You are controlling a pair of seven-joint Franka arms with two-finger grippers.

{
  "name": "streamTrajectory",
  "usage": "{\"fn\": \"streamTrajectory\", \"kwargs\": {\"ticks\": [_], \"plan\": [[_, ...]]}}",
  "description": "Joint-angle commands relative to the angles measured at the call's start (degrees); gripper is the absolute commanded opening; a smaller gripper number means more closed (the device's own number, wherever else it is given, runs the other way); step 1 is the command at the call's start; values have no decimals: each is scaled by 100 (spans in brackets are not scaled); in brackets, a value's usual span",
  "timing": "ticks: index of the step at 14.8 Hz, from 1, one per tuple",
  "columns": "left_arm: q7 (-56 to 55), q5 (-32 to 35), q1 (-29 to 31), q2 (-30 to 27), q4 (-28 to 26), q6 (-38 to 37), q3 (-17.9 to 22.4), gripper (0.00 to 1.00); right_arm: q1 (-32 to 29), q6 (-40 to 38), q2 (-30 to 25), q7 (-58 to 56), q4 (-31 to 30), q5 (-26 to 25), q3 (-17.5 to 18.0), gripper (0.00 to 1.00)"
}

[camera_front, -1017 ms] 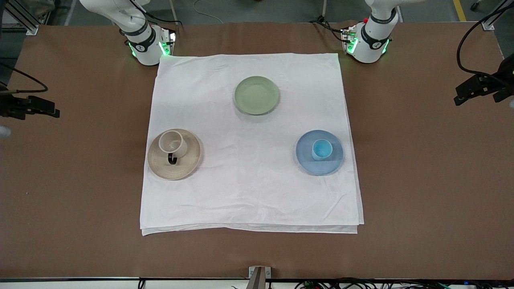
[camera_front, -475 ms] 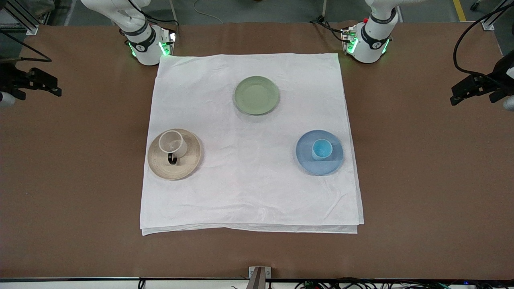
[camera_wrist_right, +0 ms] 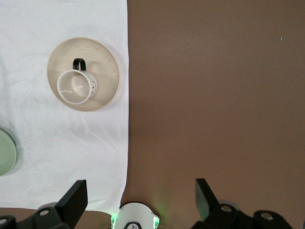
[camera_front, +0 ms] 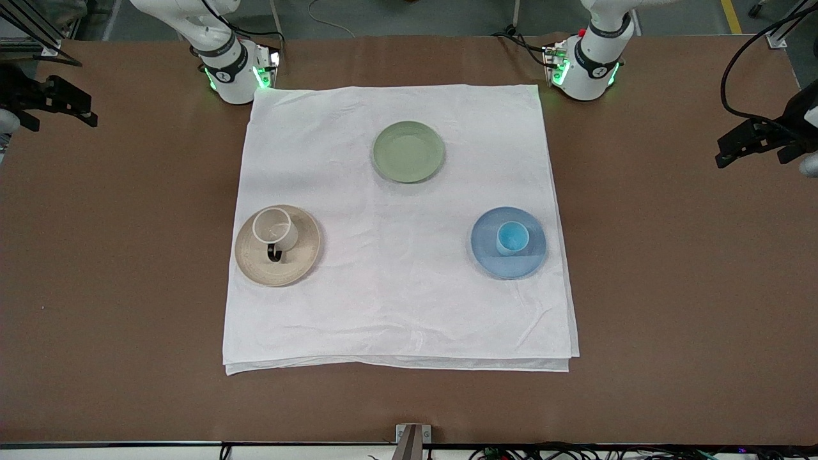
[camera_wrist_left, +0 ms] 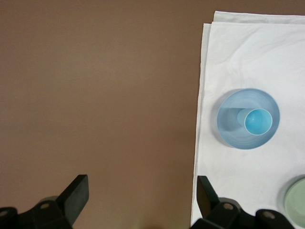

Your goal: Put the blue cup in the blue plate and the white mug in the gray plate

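The light-blue cup [camera_front: 512, 237] stands upright on the blue plate [camera_front: 511, 267], toward the left arm's end of the white cloth. It also shows in the left wrist view [camera_wrist_left: 258, 121] on the plate [camera_wrist_left: 229, 133]. The white mug [camera_front: 275, 228] with its dark handle stands upright on the gray plate [camera_front: 301, 257], toward the right arm's end; the right wrist view shows the mug [camera_wrist_right: 75, 87] and plate [camera_wrist_right: 106, 62]. My left gripper [camera_front: 741, 144] [camera_wrist_left: 142, 195] is open and empty, high over bare table. My right gripper [camera_front: 67, 105] [camera_wrist_right: 140, 198] is open and empty, high over bare table.
A sage-green plate [camera_front: 408, 151] lies empty on the white cloth [camera_front: 396, 306], farther from the front camera than the other two plates. Brown table [camera_front: 671, 287] surrounds the cloth. The right arm's base [camera_wrist_right: 136, 217] shows under my right gripper.
My right gripper has moved over the bare table toward the robots' side. My left gripper has shifted only slightly. Cup, mug and plates have not moved.
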Motion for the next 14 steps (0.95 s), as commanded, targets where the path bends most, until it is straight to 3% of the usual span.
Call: {"fn": "streamTrajectory", "kwargs": {"ticks": [1,14], "plan": [[129,-94,-11,-43,-11,-10,7,100,-199,-16,-321,98,-221,-53,132,100],[209,-103,-38,-43,-29,-72,-204,100,-190,-8,-392,45,-256,122,61,100]]}}
